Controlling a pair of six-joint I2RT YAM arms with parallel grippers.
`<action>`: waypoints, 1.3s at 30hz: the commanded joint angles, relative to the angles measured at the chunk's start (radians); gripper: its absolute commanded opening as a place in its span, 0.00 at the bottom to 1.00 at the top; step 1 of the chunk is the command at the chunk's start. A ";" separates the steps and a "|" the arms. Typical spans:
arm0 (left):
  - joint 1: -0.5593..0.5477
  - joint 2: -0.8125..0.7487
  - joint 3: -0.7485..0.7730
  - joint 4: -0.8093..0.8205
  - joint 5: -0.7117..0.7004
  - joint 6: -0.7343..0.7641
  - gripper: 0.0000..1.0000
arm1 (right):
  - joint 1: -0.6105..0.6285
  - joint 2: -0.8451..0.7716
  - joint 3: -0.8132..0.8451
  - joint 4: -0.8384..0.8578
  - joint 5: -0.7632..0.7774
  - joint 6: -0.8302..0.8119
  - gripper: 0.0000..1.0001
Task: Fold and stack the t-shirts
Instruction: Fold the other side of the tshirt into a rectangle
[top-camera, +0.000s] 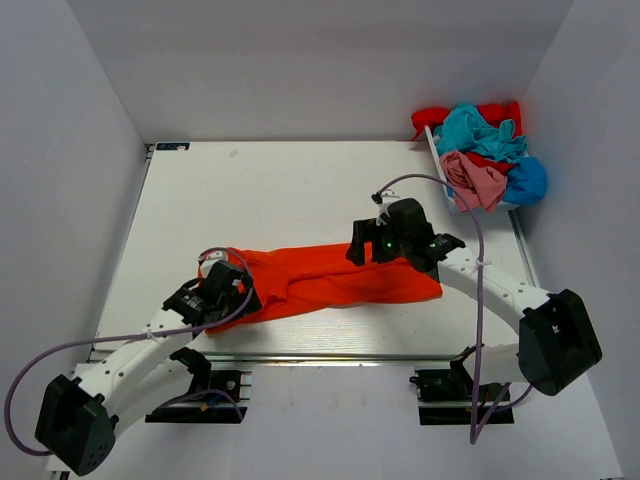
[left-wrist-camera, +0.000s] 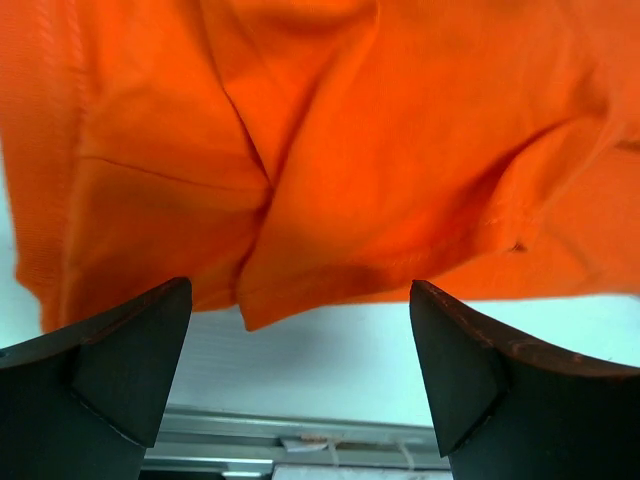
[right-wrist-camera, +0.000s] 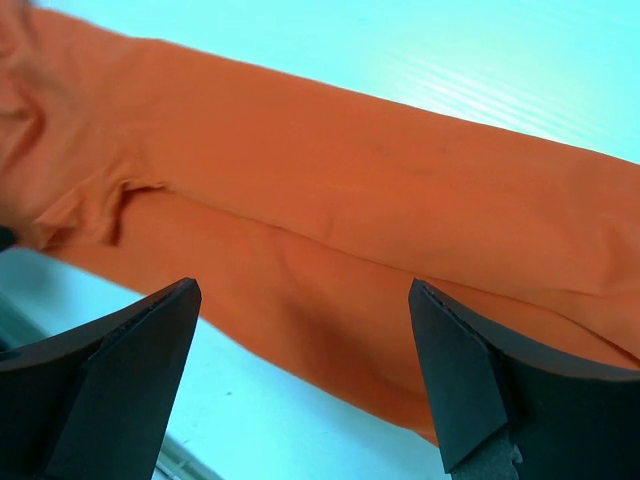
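- Though half buried, white bin (top-camera: 439, 160) at far right corner of table (top-camera: 280, 190), heaped with t-shirts (top-camera: 485, 150): red (top-camera: 432, 117), teal (top-camera: 478, 130), pink (top-camera: 470, 180), blue (top-camera: 528, 182).
- Orange-red t-shirt (top-camera: 330, 280) in a long band, flat on table near front edge.
- Left gripper (left-wrist-camera: 300, 295) spread wide over its left end, right gripper (right-wrist-camera: 305, 295) likewise over its right part; both empty.
- Dark label (top-camera: 172, 146) at far left corner, unreadable.
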 joint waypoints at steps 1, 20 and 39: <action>0.013 -0.056 0.013 -0.022 -0.109 -0.041 1.00 | 0.003 -0.040 -0.013 -0.024 0.152 -0.009 0.90; -0.068 0.560 0.387 0.009 -0.146 0.183 1.00 | -0.005 -0.045 -0.031 -0.072 0.341 0.014 0.90; -0.062 0.341 0.305 0.098 -0.155 0.043 1.00 | -0.094 0.122 0.030 -0.084 0.455 0.097 0.90</action>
